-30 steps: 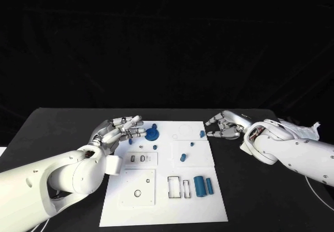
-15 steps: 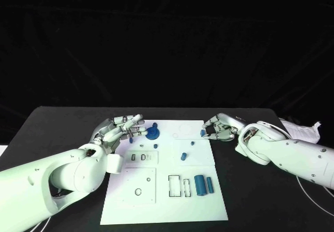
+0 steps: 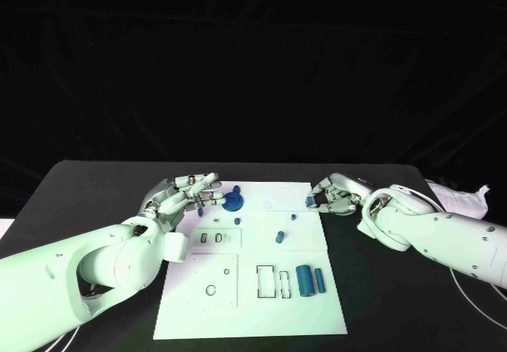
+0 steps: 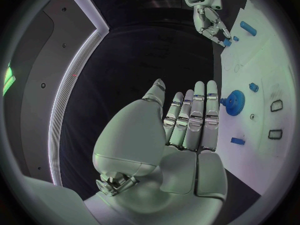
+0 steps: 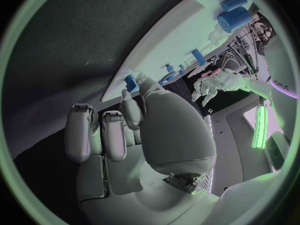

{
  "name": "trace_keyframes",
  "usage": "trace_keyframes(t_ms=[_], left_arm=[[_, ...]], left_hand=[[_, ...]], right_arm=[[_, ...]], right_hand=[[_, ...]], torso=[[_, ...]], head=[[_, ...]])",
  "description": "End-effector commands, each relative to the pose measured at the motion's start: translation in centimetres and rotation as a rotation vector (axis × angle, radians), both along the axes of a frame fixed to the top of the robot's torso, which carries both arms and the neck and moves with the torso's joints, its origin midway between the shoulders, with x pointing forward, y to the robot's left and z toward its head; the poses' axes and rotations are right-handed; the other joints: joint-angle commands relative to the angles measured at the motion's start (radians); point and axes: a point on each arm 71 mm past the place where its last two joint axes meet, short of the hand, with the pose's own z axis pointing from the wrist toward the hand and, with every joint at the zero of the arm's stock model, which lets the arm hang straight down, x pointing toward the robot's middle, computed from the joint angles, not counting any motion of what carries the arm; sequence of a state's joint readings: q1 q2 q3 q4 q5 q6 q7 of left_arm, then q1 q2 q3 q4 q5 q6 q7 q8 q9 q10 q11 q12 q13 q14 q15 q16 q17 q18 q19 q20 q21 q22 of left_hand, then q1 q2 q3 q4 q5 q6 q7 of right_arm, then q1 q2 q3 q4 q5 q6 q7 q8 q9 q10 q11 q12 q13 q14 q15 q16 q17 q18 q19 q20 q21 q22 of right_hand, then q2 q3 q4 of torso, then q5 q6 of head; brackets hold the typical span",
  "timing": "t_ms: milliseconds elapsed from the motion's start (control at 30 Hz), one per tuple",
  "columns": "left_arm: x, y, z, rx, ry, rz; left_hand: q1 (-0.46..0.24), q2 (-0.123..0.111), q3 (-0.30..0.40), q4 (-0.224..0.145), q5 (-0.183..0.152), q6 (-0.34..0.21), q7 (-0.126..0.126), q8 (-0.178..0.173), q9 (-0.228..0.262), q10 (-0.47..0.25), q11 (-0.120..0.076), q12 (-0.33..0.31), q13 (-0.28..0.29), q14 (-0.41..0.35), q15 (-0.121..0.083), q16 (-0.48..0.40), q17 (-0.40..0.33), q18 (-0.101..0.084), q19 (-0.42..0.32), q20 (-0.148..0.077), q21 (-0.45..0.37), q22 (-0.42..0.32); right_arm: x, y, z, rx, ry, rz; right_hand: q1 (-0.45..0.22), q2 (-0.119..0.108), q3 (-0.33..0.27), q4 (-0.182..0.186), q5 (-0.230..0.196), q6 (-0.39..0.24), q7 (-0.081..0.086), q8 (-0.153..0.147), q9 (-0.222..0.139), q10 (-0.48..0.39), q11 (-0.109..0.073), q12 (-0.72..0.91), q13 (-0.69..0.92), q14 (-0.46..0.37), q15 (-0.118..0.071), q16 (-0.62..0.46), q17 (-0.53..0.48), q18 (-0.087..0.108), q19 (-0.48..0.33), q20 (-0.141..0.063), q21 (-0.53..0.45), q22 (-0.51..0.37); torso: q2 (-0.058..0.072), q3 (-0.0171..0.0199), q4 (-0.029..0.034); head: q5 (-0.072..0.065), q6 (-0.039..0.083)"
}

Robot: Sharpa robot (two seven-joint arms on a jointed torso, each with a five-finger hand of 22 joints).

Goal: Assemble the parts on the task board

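Head view: blue cylinder (image 3: 302,281) lies lengthwise, near-to-far.

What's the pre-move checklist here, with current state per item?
1. Left hand free of parts: ok, fingers apart, nothing held.
2. Blue gear clear of the left hand: ok, just beside the fingertips.
3. Right hand grip on the small blue part at the task board edge: cannot tell, fingertips at it, closure hidden.
4. Two blue cylinders undisturbed: ok, lying side by side.
5. Rectangular slots unobstructed: ok.
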State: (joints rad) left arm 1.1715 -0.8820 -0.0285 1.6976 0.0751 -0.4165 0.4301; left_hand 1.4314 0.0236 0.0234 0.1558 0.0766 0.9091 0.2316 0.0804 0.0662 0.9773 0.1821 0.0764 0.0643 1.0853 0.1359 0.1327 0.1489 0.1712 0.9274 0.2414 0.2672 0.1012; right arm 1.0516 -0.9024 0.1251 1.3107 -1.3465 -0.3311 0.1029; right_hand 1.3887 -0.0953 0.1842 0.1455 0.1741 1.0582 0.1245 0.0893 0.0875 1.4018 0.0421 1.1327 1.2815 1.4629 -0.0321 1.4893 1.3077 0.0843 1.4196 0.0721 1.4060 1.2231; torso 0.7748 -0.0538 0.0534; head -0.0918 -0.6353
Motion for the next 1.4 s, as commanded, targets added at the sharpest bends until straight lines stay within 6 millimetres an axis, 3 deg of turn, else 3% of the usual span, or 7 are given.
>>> trace_keyframes(t_ms=[33,200,667,1033,1200,1400], left_arm=[[-0.1,-0.3,0.1,-0.012,-0.010,-0.021],[-0.1,-0.3,0.1,-0.012,-0.010,-0.022],[-0.1,-0.3,0.1,-0.010,-0.006,-0.022],[-0.1,-0.4,0.1,-0.010,-0.004,-0.024],[-0.1,-0.4,0.1,-0.010,-0.003,-0.024],[-0.1,-0.4,0.1,-0.010,-0.003,-0.024]], left_hand=[[0.001,0.007,-0.002,-0.006,-0.002,0.005,0.004,-0.006,-0.001,0.007,0.004,-0.005,-0.001,0.005,-0.001,-0.005,0.001,0.012,0.007,0.002,-0.004,-0.001],[0.001,0.007,-0.002,-0.006,-0.002,0.005,0.004,-0.006,-0.001,0.007,0.004,-0.005,-0.001,0.005,-0.001,-0.005,0.001,0.012,0.007,0.002,-0.004,-0.001],[0.000,0.007,-0.001,-0.008,-0.002,0.004,0.005,-0.008,-0.001,0.005,0.004,-0.007,-0.001,0.006,0.000,-0.006,0.002,0.012,0.007,0.002,-0.005,-0.002],[0.000,0.007,-0.001,-0.008,-0.002,0.004,0.005,-0.008,-0.001,0.005,0.004,-0.007,-0.001,0.006,0.000,-0.006,0.002,0.012,0.007,0.002,-0.005,-0.002],[0.000,0.007,-0.001,-0.008,-0.002,0.004,0.005,-0.008,-0.001,0.005,0.004,-0.007,-0.001,0.006,0.000,-0.006,0.002,0.012,0.007,0.002,-0.005,-0.002],[0.000,0.007,-0.001,-0.008,-0.002,0.004,0.005,-0.008,-0.001,0.005,0.004,-0.007,-0.001,0.006,0.000,-0.006,0.002,0.012,0.007,0.002,-0.005,-0.002]], right_arm=[[0.0,0.1,-0.2,-0.009,0.008,0.005],[0.1,0.4,-0.2,-0.006,0.008,0.005],[0.4,1.0,-0.3,-0.005,0.002,-0.010],[0.4,1.0,-0.4,-0.015,0.009,-0.013],[0.4,1.1,-0.5,-0.019,0.013,-0.010],[0.5,1.2,-0.4,-0.020,-0.007,-0.014]], right_hand=[[0.004,0.015,0.007,-0.004,-0.004,0.015,-0.003,0.007,0.002,0.004,-0.009,0.009,0.003,0.078,-0.006,0.007,0.112,-0.016,0.006,-0.003,0.006,0.002],[0.008,0.027,0.013,-0.008,-0.016,0.029,-0.008,0.011,0.005,0.006,-0.013,0.012,0.006,0.079,-0.010,0.008,0.114,-0.016,0.006,-0.007,0.006,0.003],[-0.009,0.014,0.003,-0.007,-0.025,0.017,-0.004,-0.002,0.001,0.003,-0.011,0.006,0.004,0.079,-0.010,0.007,0.115,-0.016,0.006,-0.009,0.006,0.001],[-0.004,0.023,0.008,-0.012,-0.026,0.030,-0.008,0.002,0.004,0.006,-0.013,0.011,0.008,0.079,-0.011,0.008,0.117,-0.016,0.006,-0.009,0.006,0.003],[0.008,0.037,0.018,-0.023,-0.032,0.062,-0.019,0.016,0.011,0.008,-0.022,0.014,0.011,0.080,-0.017,0.009,0.120,-0.016,0.007,-0.013,0.008,0.006],[0.027,0.064,0.036,-0.043,-0.053,0.121,-0.047,0.050,0.027,0.009,-0.043,0.007,0.009,0.080,-0.034,0.011,0.124,-0.017,0.009,-0.027,0.009,0.010]], torso=[[0.000,0.0003,0.0007],[0.000,0.0005,0.0007],[-0.001,0.0007,0.0000],[-0.001,0.0012,0.0003],[0.000,0.0013,-0.0004],[0.000,0.0018,-0.0013]], head=[[0.000,-0.002],[0.002,-0.004],[0.002,-0.008],[-0.001,-0.008],[-0.001,-0.010],[-0.001,-0.013]])
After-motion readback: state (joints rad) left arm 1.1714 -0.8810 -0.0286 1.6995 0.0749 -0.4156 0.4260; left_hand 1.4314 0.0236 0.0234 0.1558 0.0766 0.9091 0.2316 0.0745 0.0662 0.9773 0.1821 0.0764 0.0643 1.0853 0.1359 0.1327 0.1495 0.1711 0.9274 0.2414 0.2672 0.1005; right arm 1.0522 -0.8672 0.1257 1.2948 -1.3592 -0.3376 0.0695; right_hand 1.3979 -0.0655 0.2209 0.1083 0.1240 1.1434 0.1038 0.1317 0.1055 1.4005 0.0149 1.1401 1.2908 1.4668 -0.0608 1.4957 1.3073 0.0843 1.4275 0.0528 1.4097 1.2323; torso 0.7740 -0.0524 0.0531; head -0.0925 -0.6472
